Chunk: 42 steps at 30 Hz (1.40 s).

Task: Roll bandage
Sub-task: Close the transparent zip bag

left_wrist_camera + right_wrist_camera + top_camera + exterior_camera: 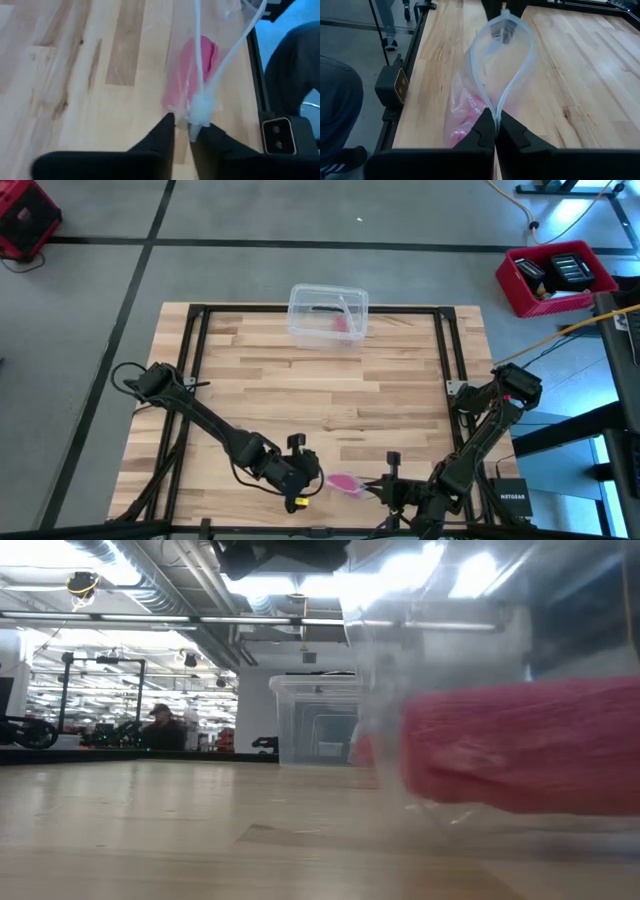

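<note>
At the table's near edge, the left gripper closes on one end of a clear bag's mouth while the right gripper holds the other. The pink bandage lies inside.

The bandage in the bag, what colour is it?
Pink. The bandage shows best in the left wrist view.

The bandage is pink, seen through a clear plastic wrapper with a whitish seal strip and faint pale lettering. The tabletop is light wood in pale and tan planks, framed in black. Both claws, left and right, are black. The clear plastic box shows a pink patch inside.
</note>
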### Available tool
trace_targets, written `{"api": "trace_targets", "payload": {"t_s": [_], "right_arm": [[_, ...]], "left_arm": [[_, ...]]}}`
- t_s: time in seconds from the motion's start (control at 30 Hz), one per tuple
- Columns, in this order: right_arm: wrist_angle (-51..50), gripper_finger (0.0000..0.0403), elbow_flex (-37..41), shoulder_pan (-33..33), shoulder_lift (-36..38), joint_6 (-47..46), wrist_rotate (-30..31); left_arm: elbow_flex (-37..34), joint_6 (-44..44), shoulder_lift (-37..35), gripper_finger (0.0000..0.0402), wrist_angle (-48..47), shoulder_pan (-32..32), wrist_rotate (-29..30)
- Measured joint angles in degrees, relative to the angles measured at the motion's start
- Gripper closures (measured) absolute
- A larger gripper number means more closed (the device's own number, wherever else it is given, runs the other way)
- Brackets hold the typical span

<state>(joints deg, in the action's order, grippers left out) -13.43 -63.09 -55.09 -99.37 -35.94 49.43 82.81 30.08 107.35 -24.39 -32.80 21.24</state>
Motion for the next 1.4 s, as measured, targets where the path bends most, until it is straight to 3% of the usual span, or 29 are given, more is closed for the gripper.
{"api": "trace_targets", "payload": {"t_s": [0.1,0.33,0.47,0.53,0.67,0.73,0.83,1.07,1.4], "right_arm": [[0.0,0.0398,0.0,0.0,0.0,-0.6,-0.4],[0.0,0.0396,0.0,0.4,0.0,-6.1,-5.6],[-6.0,0.0364,-2.6,0.5,2.4,-7.0,-14.1],[-10.6,0.0338,-5.5,0.5,4.4,-9.0,-15.6],[-14.9,0.0285,-10.0,0.4,5.5,-6.5,-10.0],[-12.4,0.0266,-11.1,1.4,5.5,-2.6,-6.1],[-5.6,0.025,-11.2,5.0,4.5,2.7,-5.6],[6.8,0.0257,-11.1,13.8,-1.1,14.8,-14.6],[7.4,0.0287,-11.0,18.4,-4.8,15.0,-22.1]], "left_arm": [[0.0,-0.1,0.0,0.0392,0.2,0.0,1.3],[0.0,-0.5,0.0,0.0401,0.2,-0.3,1.5],[0.0,-0.5,0.0,0.0401,-0.5,-0.9,1.9],[0.0,-0.5,0.0,0.0401,-0.6,-1.4,2.0],[0.0,-1.0,-0.1,0.0401,0.0,-1.8,2.3],[0.0,-1.0,-0.1,0.0402,-0.1,-1.8,2.5],[0.0,-1.0,-0.1,0.0402,0.1,-1.8,2.7],[0.0,-1.9,-0.1,0.0401,0.5,-1.7,2.7],[0.0,-2.2,-0.1,0.0401,1.0,-1.7,3.3]]}}
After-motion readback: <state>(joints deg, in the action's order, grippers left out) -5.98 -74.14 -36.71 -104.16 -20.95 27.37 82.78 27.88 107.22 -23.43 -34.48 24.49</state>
